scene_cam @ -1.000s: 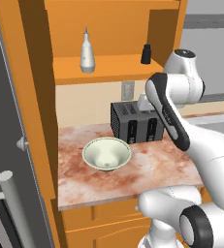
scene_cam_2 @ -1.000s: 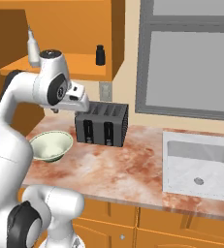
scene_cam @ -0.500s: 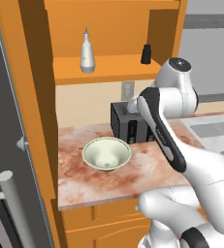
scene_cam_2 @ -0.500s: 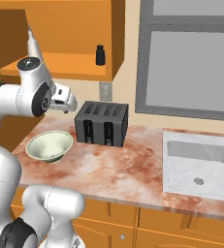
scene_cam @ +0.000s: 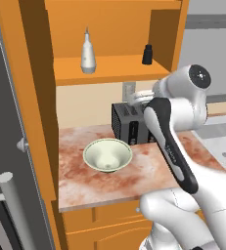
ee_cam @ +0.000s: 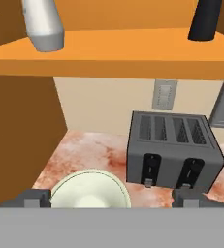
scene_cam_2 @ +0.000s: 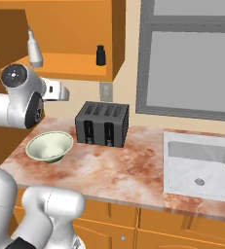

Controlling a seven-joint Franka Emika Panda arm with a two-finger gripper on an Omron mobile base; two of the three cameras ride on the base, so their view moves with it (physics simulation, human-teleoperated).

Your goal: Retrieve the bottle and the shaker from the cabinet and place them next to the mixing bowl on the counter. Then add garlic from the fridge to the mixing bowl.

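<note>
On the open cabinet shelf stand a pale grey bottle (scene_cam: 87,51) (scene_cam_2: 34,48) (ee_cam: 43,24) and a small black shaker (scene_cam: 147,54) (scene_cam_2: 101,55) (ee_cam: 206,19). The pale green mixing bowl (scene_cam: 107,155) (scene_cam_2: 49,146) (ee_cam: 90,190) sits on the marbled counter (scene_cam: 85,183), left of the toaster. My gripper (ee_cam: 111,198) (scene_cam_2: 64,92) hangs open and empty above the bowl, below shelf height, facing the back wall. Its fingertips (ee_cam: 33,197) stand wide apart. The garlic is hidden; the fridge (scene_cam: 11,161) is at the far left, seen edge-on.
A black four-slot toaster (scene_cam: 129,122) (scene_cam_2: 103,123) (ee_cam: 174,150) stands against the wall right of the bowl. A wall socket (ee_cam: 163,94) is above it. The sink (scene_cam_2: 201,163) lies at the counter's right end, under a window (scene_cam_2: 192,58).
The hand has drawn back from the toaster toward the bowl side and levelled out to face the shelf. The jaws have widened a little. Nothing on the shelf or counter has moved.
</note>
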